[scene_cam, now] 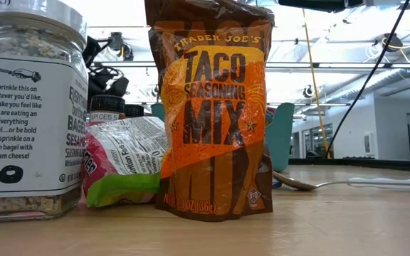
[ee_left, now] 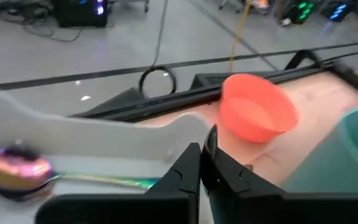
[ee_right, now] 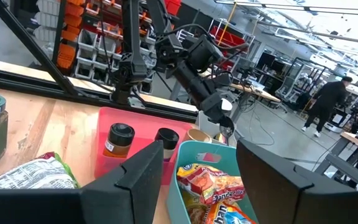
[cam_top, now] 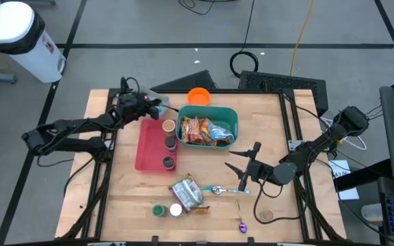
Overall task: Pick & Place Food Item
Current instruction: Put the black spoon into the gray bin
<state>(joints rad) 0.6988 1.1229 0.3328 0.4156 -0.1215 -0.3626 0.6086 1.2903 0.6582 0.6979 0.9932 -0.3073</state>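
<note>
- Right gripper [cam_top: 246,164] hovers, fingers apart and empty; the snack bag [cam_top: 187,193] lies just toward the tabletop's [cam_top: 286,123] front-left, long axis slanted, spoon [cam_top: 226,190] between.
- Beyond: teal bin [cam_top: 231,116] of snacks, red tray [cam_top: 149,147].
- Farthest: left gripper [cam_top: 157,106], fingers together, by orange bowl [cam_top: 198,96].
</note>
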